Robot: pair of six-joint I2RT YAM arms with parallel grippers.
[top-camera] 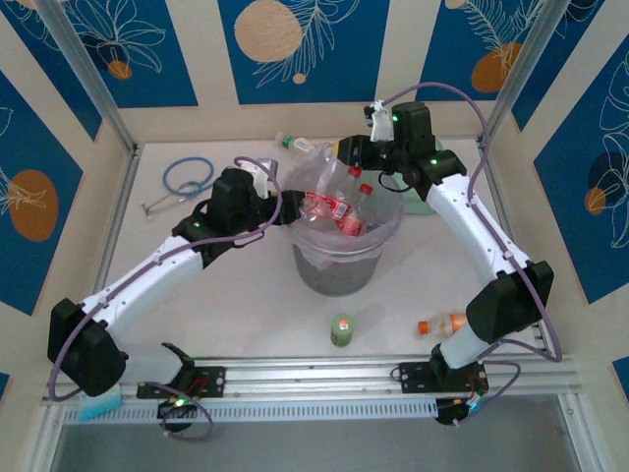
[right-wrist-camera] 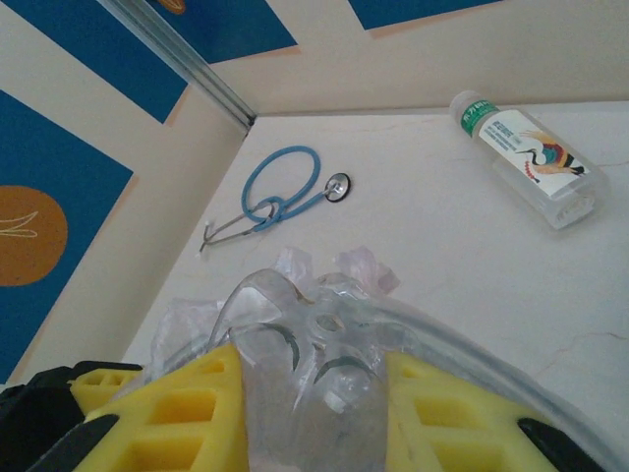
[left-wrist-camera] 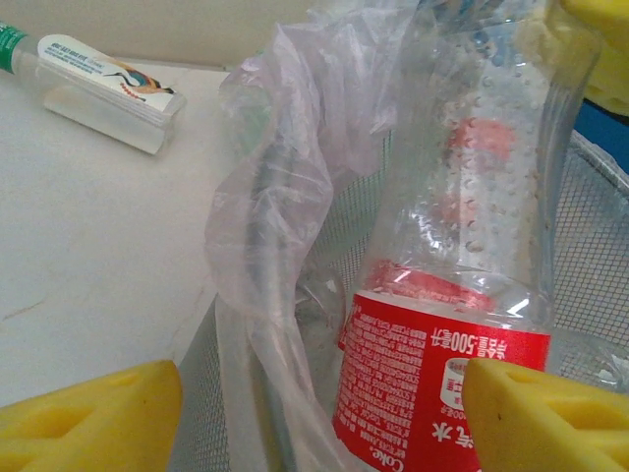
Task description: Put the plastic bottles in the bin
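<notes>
One clear bottle [right-wrist-camera: 305, 334] is the piece in hand. The right gripper [right-wrist-camera: 313, 418] pinches it between its yellow pads [right-wrist-camera: 187, 423], base end towards the wrist camera. In the top view the right gripper [top-camera: 352, 149] sits at the far rim of the bin [top-camera: 334, 273], which stands mid-table and holds several red-labelled bottles [top-camera: 334, 206].

The step, as I judge it, is the drop. To do it well, carry the bottle in past the rim until it hangs over the pile. The loose folds of the bag [left-wrist-camera: 265, 197] rise above the edge and could catch it or tip it back out. Spread the fingers only then, and lift straight up so the liner is not dragged.

The left gripper [left-wrist-camera: 319, 393] is at the bin's left rim with its fingers spread wide. A red-labelled bottle [left-wrist-camera: 432, 393] lies against one pad and well apart from the other, so nothing is gripped. It should stay out of the falling bottle's path.

Further out, a white-labelled bottle [right-wrist-camera: 531, 157] lies on the table [top-camera: 246, 295] behind the bin. A green bottle [top-camera: 342, 330] stands near the front and an orange-capped bottle [top-camera: 444, 324] lies beside it. A stethoscope [top-camera: 185, 182] sits far left.
</notes>
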